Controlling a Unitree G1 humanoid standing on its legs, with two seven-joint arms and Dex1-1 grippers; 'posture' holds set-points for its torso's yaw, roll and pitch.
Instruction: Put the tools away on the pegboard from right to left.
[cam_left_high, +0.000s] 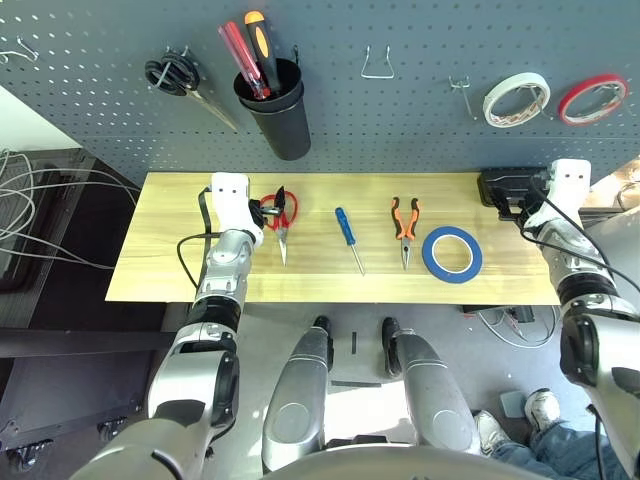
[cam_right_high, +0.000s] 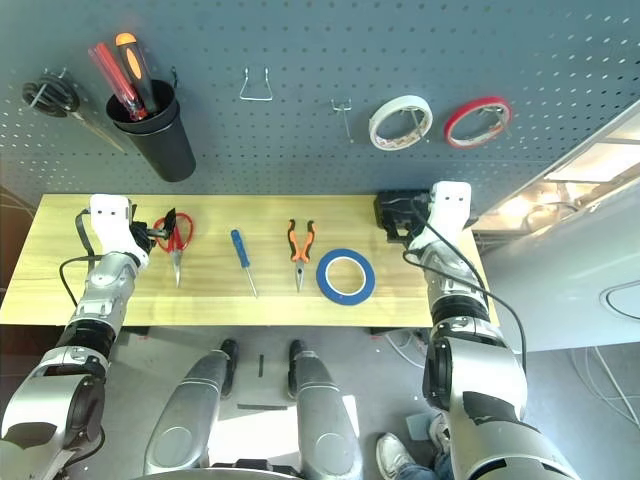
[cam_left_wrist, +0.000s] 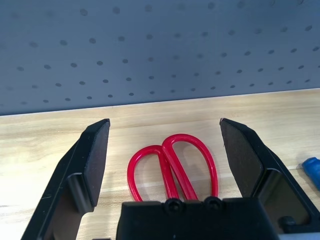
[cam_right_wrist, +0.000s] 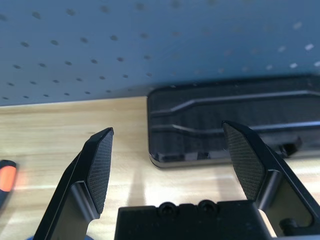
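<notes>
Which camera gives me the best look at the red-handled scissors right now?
The left wrist view: the red-handled scissors lie on the table, their loops large between the open left gripper fingers, blades hidden. Both eye views show them whole but small, beside that gripper.

My head pair looked steeply down, sharing the table (cam_left_high: 330, 290), pegboard (cam_left_high: 400, 120) at twelve o'clock; wrist cameras sat close, facing it.

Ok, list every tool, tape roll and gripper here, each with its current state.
blue tape roll: flat on table
needle-nose pliers: on table, shut
blue-handled screwdriver: lying on table
red-handled scissors: on table, between the left fingers, untouched
white tape roll: hung on pegboard
red tape roll: hung
black cup: holding two screwdrivers
left gripper: open
right gripper: open, empty
</notes>
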